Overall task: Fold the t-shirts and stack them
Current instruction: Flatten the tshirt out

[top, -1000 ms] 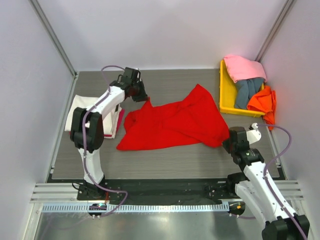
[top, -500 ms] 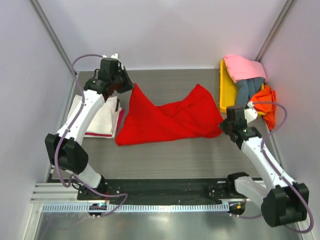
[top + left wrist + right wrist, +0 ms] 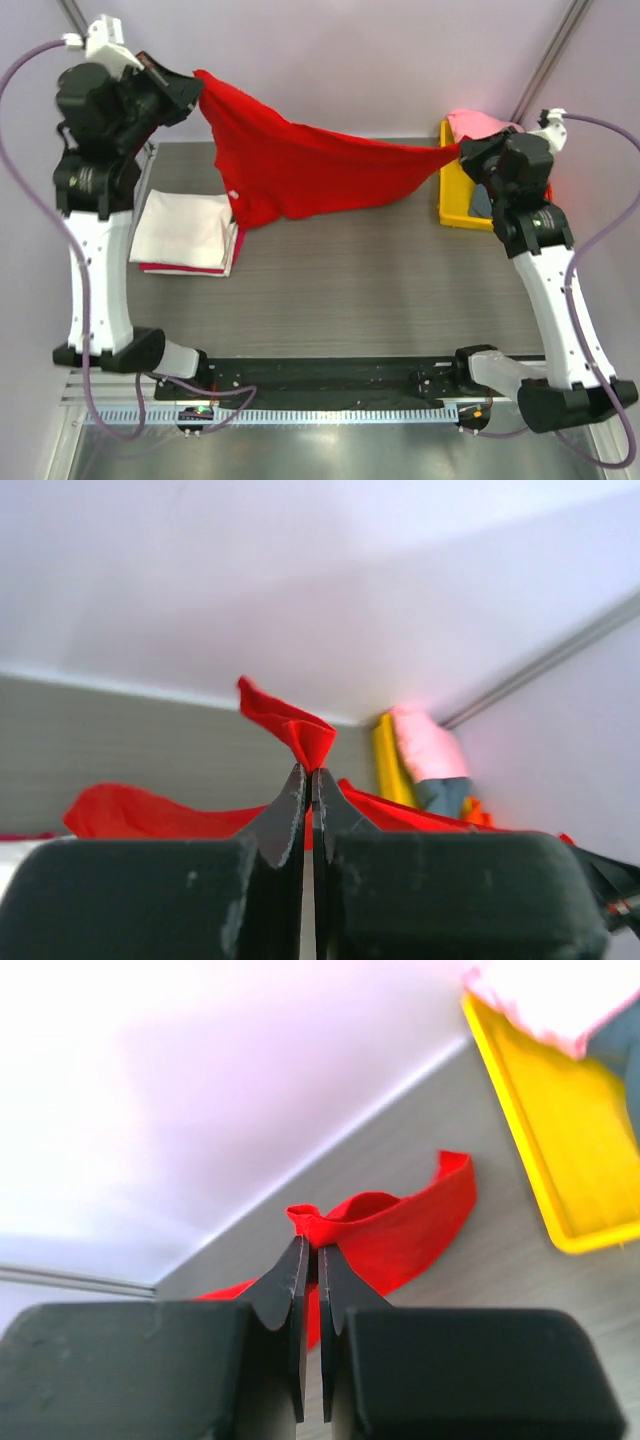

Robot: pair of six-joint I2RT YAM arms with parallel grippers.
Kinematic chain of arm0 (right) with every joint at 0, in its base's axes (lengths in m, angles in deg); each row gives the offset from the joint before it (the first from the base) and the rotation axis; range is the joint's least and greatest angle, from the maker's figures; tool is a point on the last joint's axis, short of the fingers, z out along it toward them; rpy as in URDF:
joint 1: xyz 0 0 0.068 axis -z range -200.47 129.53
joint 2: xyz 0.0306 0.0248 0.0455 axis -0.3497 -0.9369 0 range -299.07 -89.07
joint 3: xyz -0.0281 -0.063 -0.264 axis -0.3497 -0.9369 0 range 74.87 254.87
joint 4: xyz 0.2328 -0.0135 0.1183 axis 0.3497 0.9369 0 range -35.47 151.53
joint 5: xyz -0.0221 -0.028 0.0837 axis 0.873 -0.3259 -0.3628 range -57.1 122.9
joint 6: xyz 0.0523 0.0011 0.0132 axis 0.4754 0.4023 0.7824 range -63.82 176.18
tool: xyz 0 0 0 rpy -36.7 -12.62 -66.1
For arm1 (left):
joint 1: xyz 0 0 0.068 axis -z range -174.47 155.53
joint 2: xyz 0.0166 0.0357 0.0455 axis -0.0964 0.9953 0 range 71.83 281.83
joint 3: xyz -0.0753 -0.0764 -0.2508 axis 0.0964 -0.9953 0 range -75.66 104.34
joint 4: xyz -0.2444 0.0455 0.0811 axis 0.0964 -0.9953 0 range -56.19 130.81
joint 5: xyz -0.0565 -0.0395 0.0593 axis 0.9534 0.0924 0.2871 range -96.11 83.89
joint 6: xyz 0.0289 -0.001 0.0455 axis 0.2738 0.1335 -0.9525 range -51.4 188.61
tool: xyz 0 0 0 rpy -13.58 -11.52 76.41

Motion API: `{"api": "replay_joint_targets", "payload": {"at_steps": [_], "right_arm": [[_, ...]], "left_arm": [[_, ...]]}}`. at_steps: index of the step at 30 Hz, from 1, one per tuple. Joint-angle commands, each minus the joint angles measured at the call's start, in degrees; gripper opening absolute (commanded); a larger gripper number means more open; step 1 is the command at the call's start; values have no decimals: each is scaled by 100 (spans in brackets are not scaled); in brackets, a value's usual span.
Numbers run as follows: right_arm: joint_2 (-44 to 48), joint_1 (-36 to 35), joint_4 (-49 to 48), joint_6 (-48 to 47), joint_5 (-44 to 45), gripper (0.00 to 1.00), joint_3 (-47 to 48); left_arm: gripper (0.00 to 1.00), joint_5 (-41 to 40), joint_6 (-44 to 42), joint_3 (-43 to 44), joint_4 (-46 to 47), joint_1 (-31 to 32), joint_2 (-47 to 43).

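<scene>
The left gripper (image 3: pixel 309 772) is clamped tight on a corner of the red t-shirt (image 3: pixel 300 165), and a small red tuft is seen poking out past its closed tips. The right gripper (image 3: pixel 310 1245) is pinched on another edge of the same shirt, with a fold of red cloth caught between its tips. Both grippers are held high above the table (image 3: pixel 350 290), the left one at the far left and the right one at the far right.

The red t-shirt is stretched in the air between them. It is pulled to a narrow point at the right gripper and hangs wider and lower toward the left. Whether its lowest part touches the table cannot be told.

A folded cream-white t-shirt (image 3: pixel 185 228) is laid flat on the left side of the table, with a thin pink-red edge seen under it. A yellow tray (image 3: pixel 448 200) is set at the far right corner, close to the right gripper. A pink t-shirt (image 3: pixel 475 122) is heaped on its far end. A grey-blue t-shirt (image 3: pixel 445 795) and an orange t-shirt (image 3: pixel 470 808) are seen just beside the pink one.
</scene>
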Motion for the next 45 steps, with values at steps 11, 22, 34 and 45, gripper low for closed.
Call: {"api": "replay_joint_targets", "payload": {"at_steps": [11,22,34,45], "right_arm": [[3053,28,-418,-545,-329,1,-265],[1104,19,830,-887,-409,1,1299],[-838,54,329,-580,-813,1,1807],[-2457,1662,286,484,-3062,1,4579]], "left_arm": [[0,625,667,-987,2322,11,-2981],[0,642,860,431,1337,3,-707],[1,959,1168,-990,2631,3,349],[1,1108,2336,1686,4280,-839,1589]]}}
